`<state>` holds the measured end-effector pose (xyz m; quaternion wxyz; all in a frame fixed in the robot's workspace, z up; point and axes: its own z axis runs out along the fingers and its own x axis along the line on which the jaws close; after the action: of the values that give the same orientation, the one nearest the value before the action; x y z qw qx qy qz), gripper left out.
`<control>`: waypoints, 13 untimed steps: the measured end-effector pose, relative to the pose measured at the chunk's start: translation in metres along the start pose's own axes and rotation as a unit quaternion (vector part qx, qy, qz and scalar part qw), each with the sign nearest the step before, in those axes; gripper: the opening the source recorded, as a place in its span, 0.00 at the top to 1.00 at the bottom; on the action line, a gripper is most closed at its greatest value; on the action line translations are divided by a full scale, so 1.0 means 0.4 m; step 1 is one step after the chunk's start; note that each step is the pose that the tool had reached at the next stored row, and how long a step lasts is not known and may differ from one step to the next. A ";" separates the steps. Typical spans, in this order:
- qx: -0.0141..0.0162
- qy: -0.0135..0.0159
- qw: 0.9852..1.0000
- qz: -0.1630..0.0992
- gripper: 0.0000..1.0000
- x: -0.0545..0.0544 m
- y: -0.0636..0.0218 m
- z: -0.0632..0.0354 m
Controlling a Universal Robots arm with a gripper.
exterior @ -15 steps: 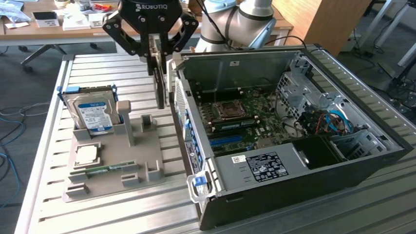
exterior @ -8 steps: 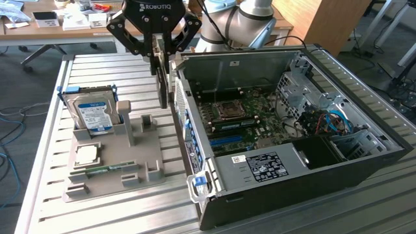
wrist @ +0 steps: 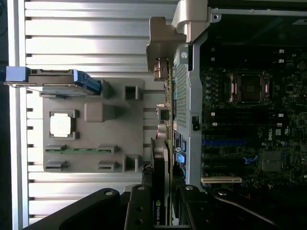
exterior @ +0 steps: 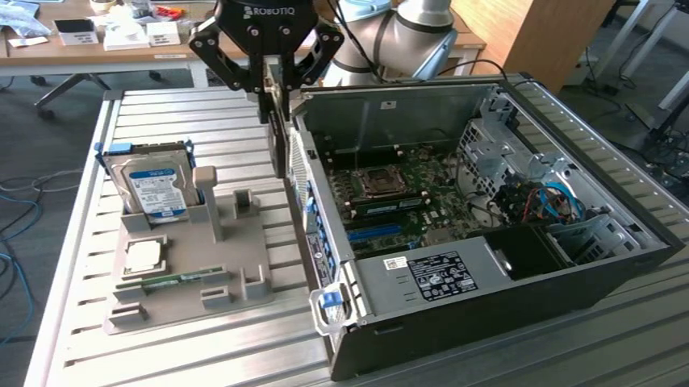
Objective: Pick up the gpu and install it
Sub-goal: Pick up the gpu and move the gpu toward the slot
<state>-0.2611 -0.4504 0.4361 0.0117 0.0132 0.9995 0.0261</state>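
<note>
**Gripper (wrist: 160, 190) closed on the gpu (wrist: 159, 163), just outside the case (wrist: 186, 96)**

Nearest to the wrist camera you see the two dark fingers (wrist: 138, 211) pressed on both flat faces of the card, so the grip is on the gpu and on nothing else. The card hangs from them close beside the rear wall of the case, on its outer side. It is above the slatted table (exterior: 161, 355), between that wall and the grey tray (exterior: 231, 270). I cannot tell whether it touches the wall.

As I judge it, the picking step is done and the card is lifted in carry. Installing is not yet begun, because the motherboard (exterior: 415, 201) lies on the other side of that wall. The hard drive (exterior: 156, 185) and the memory stick (exterior: 173, 280) sit on the tray, well apart from the gripper.

The long axis of the card runs level, along the rear wall. Its faces are parallel to the rear wall, and its thin edge is turned to you in both views. At the far end from the fingers a silver piece looks like the bracket — against the bright wall I am not sure of it.

In my judgement the next move calls for bringing the card over the wall, above the board. Its contact edge should then be lined up along one slot, with the bracket end toward the rear wall — and with no knock on the rim.
</note>
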 end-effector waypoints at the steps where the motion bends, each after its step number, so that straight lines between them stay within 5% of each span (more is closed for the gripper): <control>1: 0.000 0.000 1.000 0.000 0.73 -0.004 0.000 0.000; 13: 0.000 0.000 1.000 0.000 0.73 -0.051 0.002 0.001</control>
<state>-0.2407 -0.4503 0.4361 0.0117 0.0132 0.9995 0.0261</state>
